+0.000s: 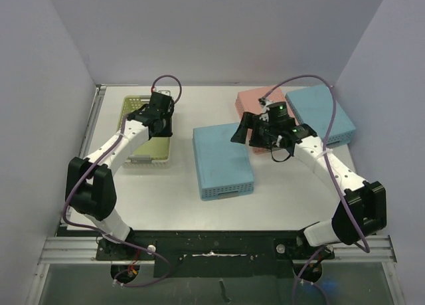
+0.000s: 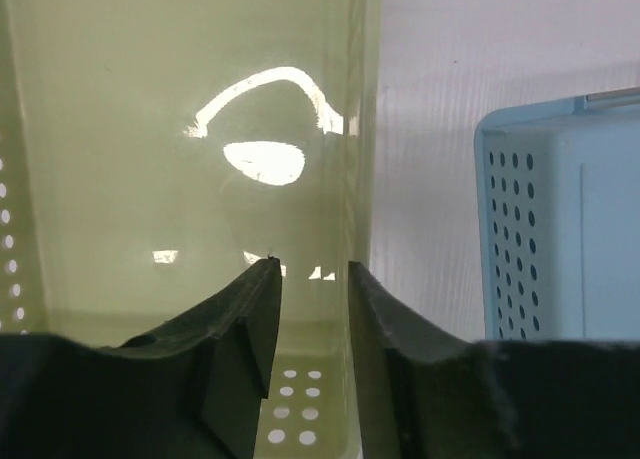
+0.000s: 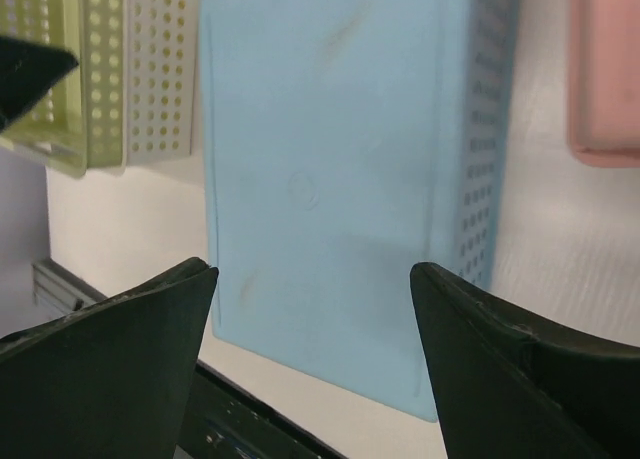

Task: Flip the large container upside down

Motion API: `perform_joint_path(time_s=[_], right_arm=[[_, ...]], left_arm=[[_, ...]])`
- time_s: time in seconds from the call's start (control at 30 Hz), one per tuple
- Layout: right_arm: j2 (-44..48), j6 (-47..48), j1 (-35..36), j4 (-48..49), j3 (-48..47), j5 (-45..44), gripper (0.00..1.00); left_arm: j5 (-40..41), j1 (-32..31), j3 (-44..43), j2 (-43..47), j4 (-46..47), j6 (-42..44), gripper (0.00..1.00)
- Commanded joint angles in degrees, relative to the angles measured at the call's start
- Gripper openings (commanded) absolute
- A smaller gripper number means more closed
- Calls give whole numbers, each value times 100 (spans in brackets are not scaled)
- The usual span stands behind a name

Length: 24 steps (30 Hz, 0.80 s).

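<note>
- The bench point(image 1: 292, 205) is carrying four bins; three are lying bottom-up: a blue bin point(image 1: 222, 161) at centre, a second blue bin point(image 1: 320, 113) and a pink bin point(image 1: 255, 100) at upper right.
- The green bin point(image 1: 147, 129), at upper left, is sitting open side up, so it looks like the one left to flip.
- The left gripper point(image 2: 312, 279) is straddling the green bin's right wall, jaws nearly closed on it.
- The right gripper point(image 3: 312, 279) is hovering over the centre blue bin, jaws spread wide, holding nothing.
- That blue bin is lying just beside the green one, crowding the flip.

A pale yellow-green perforated basket point(image 1: 149, 129), two light blue perforated containers point(image 1: 222, 162) point(image 1: 322, 113), one pink container point(image 1: 255, 102), white table point(image 1: 166, 199).
</note>
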<state>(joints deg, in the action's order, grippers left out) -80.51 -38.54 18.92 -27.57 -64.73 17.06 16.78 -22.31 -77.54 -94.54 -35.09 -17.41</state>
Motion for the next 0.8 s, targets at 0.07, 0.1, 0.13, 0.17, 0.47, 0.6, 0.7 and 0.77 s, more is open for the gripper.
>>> perform_joint_path(time_s=[0.07,0.1,0.13,0.17,0.47,0.6,0.7,0.77], right_arm=[[-134,1319,1569,-786,-467,-707,82],[-45,1450,1835,-807,-325,-898,82],[68,1564,2069,-795,-141,-1062,82],[179,1617,2263,-798,43,-1212,82],[155,1307,2534,-966,830,-1434,83],[-435,1083,2467,-670,586,-1908,83],[-997,842,2216,-441,108,-2195,82],[-1341,700,1974,-273,-257,-2151,82]], left_arm=[[-446,304,-87,-102,257,46,0],[-447,323,-116,-107,226,65,0],[-424,321,-151,-93,210,89,0],[-439,323,-194,-58,200,115,0],[-570,373,-1117,584,-245,328,0],[-498,385,-1620,846,-471,433,0],[-509,394,-1893,986,-663,434,0],[-544,402,-2058,1057,-811,417,0]])
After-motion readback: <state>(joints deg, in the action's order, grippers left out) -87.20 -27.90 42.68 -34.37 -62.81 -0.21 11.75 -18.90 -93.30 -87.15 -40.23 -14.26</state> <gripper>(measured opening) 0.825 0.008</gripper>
